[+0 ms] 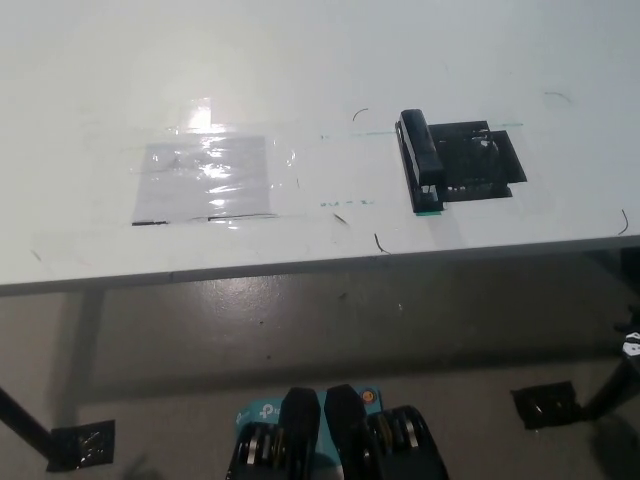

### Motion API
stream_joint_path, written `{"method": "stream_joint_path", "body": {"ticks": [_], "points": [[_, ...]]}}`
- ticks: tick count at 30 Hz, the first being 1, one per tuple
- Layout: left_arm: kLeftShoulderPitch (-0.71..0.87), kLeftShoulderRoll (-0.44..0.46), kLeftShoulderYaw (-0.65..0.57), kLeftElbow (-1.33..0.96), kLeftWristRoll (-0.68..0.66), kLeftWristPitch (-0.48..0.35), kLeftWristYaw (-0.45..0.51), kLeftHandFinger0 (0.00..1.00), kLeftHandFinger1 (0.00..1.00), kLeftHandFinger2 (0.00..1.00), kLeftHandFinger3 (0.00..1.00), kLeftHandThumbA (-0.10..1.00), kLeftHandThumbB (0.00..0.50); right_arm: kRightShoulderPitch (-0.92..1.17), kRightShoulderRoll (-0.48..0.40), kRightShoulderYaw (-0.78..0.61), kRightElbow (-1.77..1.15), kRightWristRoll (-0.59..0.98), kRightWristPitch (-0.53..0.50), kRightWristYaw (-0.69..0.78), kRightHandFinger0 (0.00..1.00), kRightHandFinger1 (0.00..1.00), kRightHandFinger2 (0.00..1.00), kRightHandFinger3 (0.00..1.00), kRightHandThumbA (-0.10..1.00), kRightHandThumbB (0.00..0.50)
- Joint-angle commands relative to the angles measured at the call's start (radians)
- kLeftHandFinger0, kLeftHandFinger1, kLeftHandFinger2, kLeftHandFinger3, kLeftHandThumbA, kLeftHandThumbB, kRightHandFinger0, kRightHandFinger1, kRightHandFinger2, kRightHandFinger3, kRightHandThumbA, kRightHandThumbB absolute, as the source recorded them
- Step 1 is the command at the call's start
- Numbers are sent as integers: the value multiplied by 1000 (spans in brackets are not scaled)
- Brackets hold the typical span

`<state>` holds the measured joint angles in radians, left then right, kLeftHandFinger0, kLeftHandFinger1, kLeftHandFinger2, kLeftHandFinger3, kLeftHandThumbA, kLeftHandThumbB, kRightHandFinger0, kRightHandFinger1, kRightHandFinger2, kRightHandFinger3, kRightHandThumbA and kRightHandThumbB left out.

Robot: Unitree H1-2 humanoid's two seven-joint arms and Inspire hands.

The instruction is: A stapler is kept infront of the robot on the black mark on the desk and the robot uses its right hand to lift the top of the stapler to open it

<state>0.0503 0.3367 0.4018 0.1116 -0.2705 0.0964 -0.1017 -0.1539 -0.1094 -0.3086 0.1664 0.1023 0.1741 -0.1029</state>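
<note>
A black stapler (421, 160) lies closed on the white desk (300, 60), right of centre, its length running from far to near. It rests along the left edge of a black tape mark (485, 160). A small green bit shows at the stapler's near end. Only my right hand appears in the head view, at the far right edge.
A clear taped plastic sheet (205, 180) lies on the desk at the left. The desk's front edge (300, 268) crosses the picture below the stapler. Beneath it are grey floor and desk legs with black feet (545, 405).
</note>
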Motion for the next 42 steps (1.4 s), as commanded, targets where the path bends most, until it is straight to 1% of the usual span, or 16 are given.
{"method": "stream_joint_path", "body": {"ticks": [1,2,6,11,12,13,18,22,25,28,30,33,35,38,39,42], "points": [[0,15,11,-13,-22,-11,-5,553,621,794,920,350,119,-22,-15,-11,-61,11,25,-20,144,305,469,614,187,7],[1,14,13,-15,-23,-8,-3,564,622,787,906,342,115,-17,-16,-10,-103,7,38,-21,179,309,462,598,195,8],[6,17,15,-16,-22,-8,0,571,636,788,906,336,111,-20,-8,-17,-171,25,50,-19,149,272,424,581,202,21],[8,21,13,-17,-20,2,0,574,650,799,910,356,115,-43,3,-24,-297,45,111,-31,176,311,437,595,190,5],[8,21,13,-17,-20,5,1,575,653,804,916,358,104,-50,8,-26,-318,48,127,-37,179,308,430,589,190,16],[7,19,11,-19,-17,9,5,571,650,792,916,357,109,-59,10,-28,-347,58,143,-36,188,317,439,600,192,6],[5,17,12,-9,-21,1,0,569,632,775,899,371,123,-85,15,-24,-410,82,169,-28,201,313,435,629,228,26],[10,18,12,-24,-23,19,2,573,651,794,912,357,107,-111,43,-5,-481,117,218,-20,235,345,453,666,255,23],[9,18,13,-21,-29,17,-1,564,638,778,895,362,116,-143,81,3,-520,171,280,-18,293,386,531,731,201,9],[15,14,14,-28,-28,19,4,577,636,770,891,363,122,-170,109,22,-517,232,296,-49,325,408,546,748,235,16],[14,12,12,-24,-30,21,5,562,634,773,874,352,112,-181,114,42,-504,279,296,-56,348,419,557,770,253,0],[15,14,8,-25,-25,22,4,568,643,798,898,354,105,-199,118,73,-465,347,296,-85,398,476,604,819,277,0],[15,13,7,-24,-21,19,6,570,639,774,878,362,111,-226,135,84,-426,477,296,-160,468,526,674,847,303,0],[20,17,7,-24,-22,16,1,582,641,773,874,363,109,-239,151,93,-399,514,296,-192,460,514,674,861,319,0],[21,17,6,-28,-21,20,3,582,640,775,881,360,107,-251,155,95,-378,547,296,-200,472,547,719,896,385,0],[24,14,4,-34,-16,28,10,570,643,807,899,345,105,-273,168,92,-343,603,296,-232,409,545,723,917,415,0]]}}
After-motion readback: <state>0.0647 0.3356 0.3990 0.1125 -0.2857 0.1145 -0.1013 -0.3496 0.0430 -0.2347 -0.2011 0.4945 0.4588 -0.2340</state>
